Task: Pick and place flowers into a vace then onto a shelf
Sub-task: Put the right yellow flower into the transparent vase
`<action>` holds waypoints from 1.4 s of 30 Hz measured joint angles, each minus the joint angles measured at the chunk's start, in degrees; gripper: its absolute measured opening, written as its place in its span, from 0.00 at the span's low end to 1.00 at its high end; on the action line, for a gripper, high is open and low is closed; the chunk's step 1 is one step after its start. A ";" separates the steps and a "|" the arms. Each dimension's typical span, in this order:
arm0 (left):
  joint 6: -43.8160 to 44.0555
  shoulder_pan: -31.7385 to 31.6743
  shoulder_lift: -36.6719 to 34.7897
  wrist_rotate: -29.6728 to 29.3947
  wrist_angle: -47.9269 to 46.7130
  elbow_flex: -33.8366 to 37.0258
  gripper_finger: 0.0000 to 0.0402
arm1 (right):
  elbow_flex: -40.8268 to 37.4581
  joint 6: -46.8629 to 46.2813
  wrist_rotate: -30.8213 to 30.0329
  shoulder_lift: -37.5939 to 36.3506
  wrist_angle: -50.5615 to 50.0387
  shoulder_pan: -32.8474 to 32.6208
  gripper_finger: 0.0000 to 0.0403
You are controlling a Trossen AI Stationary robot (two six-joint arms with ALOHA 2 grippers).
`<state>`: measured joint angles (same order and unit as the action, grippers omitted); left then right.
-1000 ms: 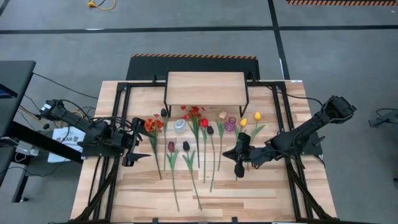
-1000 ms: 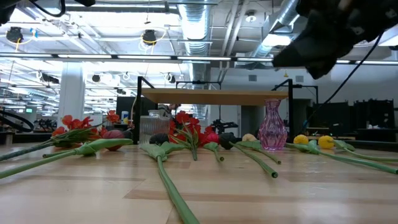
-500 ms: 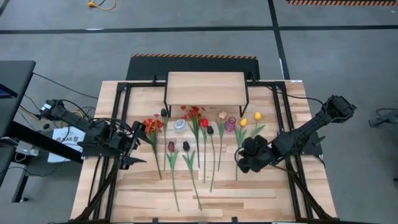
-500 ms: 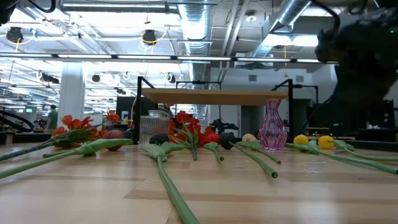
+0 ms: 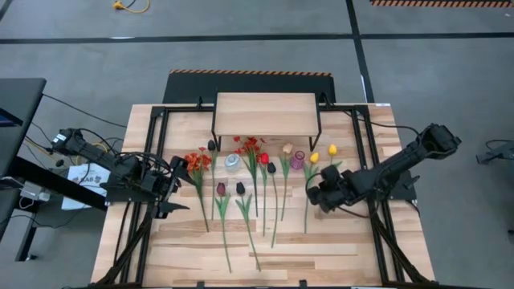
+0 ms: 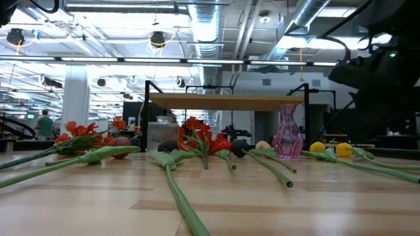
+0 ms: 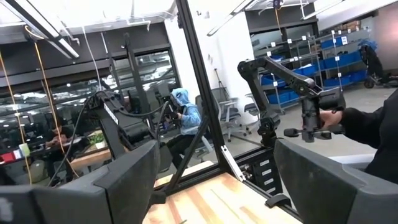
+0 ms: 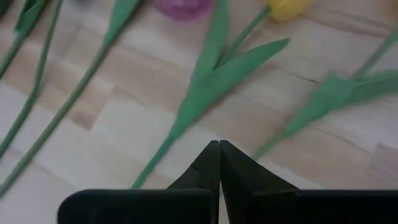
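The flowers [image 5: 241, 189] lie flat in a row across the wooden table, heads toward the far edge. A pink vase [image 5: 298, 160] stands upright among them, in front of the shelf [image 5: 267, 114]. My right gripper [image 8: 219, 155] is shut and points down just above the table. It hovers between the leafy stem [image 8: 155, 155] of one yellow tulip [image 5: 314, 158] and the stem of the other yellow tulip [image 5: 332, 150]. My left gripper [image 5: 180, 186] stands open at the table's left, beside the red-orange blossoms [image 5: 197, 161], with nothing between its fingers.
A clear glass vase [image 5: 232, 162] stands left of the pink one. Black frame rails [image 5: 138, 217] run along both sides of the table. Bare wood [image 5: 321, 257] lies near the front edge. Beyond the table, a person's hand [image 7: 329, 118] holds a device.
My right gripper has rolled and tipped over from pointing toward the table's middle to pointing down. It has sunk and shifted a little toward the far edge, over the yellow tulips' stems, and stayed shut. The flowers have not moved.
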<state>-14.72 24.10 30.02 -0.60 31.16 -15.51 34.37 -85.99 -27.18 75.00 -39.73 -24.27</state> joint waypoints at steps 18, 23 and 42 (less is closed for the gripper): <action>-0.07 0.00 0.00 -0.05 0.00 0.02 0.77 | -0.04 -0.59 6.34 0.00 -5.09 3.81 0.00; -0.09 0.00 0.00 -0.04 0.00 0.02 0.77 | -0.04 -0.55 6.34 0.00 -5.07 3.81 0.02; -0.11 0.00 0.00 0.02 -0.02 0.02 0.77 | -0.04 0.98 5.89 0.00 -5.08 8.65 0.23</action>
<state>-14.83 24.10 30.02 -0.58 31.14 -15.49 34.33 -85.01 -21.29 75.00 -44.82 -15.62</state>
